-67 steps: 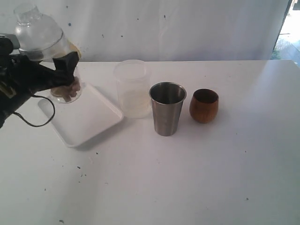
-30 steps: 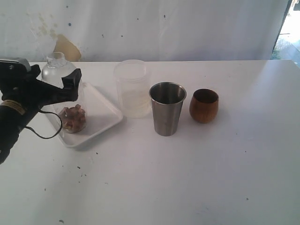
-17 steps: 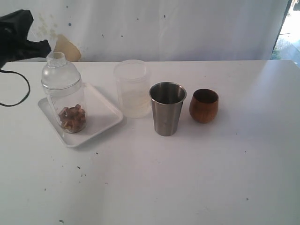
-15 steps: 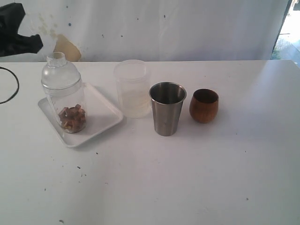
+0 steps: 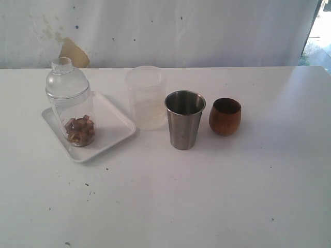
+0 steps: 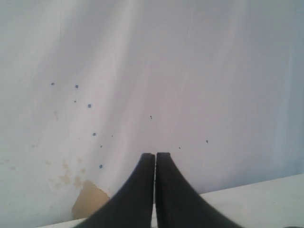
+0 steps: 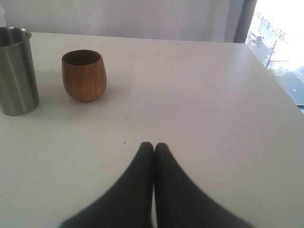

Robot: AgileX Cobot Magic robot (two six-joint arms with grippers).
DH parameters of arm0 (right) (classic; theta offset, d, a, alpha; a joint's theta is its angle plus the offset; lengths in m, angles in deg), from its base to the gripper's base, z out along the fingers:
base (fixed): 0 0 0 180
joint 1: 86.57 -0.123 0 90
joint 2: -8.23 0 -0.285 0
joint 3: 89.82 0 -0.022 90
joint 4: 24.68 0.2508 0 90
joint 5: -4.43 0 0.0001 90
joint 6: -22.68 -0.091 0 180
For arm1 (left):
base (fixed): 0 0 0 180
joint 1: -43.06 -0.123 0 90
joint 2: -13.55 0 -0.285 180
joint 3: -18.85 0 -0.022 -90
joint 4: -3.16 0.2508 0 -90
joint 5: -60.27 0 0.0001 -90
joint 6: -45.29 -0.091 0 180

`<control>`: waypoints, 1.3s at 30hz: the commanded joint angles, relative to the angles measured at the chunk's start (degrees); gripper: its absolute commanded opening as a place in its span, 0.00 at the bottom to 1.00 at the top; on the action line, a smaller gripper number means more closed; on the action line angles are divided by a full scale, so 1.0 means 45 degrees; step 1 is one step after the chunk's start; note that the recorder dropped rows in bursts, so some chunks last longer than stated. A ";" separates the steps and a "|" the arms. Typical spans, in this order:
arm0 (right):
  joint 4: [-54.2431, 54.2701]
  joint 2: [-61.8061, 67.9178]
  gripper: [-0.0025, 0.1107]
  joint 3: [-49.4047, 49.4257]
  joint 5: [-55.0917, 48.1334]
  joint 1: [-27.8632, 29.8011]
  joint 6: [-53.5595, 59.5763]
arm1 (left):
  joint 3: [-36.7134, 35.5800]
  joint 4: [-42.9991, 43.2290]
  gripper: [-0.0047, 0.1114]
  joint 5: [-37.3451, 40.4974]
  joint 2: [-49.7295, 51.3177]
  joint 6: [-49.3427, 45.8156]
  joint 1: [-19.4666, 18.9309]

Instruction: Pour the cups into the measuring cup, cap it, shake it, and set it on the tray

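L claw (image 6: pixel 155 155), R claw (image 7: pixel 153 144): blk, tapered

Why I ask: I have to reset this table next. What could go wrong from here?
1. The tall capped measuring cup stands near the tray's edge; a nudge to the tray could tip it.
2. How tightly its cap sits cannot be told, so tipping might spill the brown pieces.
3. The frosted cylinder and steel tumbler stand close beside the tray; reaching in could knock them.

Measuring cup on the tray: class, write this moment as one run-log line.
measuring cup: capped, upright on tray | steel tumbler, wooden cup: upright on table | left tool: shut, empty | right tool: shut, empty
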 commanded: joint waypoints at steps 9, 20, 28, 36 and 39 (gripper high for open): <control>0.0022 -0.0054 0.02 0.0090 0.0133 -0.0048 -0.0019 | 0.0007 -0.0025 0.05 0.4203 -0.2854 -0.0081 0.0000; 0.0022 -0.0054 0.02 0.0090 0.0133 -0.0048 -0.0019 | 0.0007 -0.0025 0.05 0.4157 -0.2963 -0.0081 0.0000; 0.0022 -0.0054 0.02 0.0090 0.0133 -0.0048 -0.0019 | 0.0007 0.0012 0.05 0.4157 -0.2961 -0.0081 0.0031; 0.0022 -0.0054 0.02 0.0090 0.0133 -0.0048 -0.0019 | 0.0007 0.0062 0.05 0.4157 -0.3853 -0.0081 -0.0383; 0.0022 -0.0054 0.02 0.0090 0.0133 -0.0048 -0.0019 | 0.0007 0.0062 0.05 0.4157 -0.4448 -0.0081 -0.1176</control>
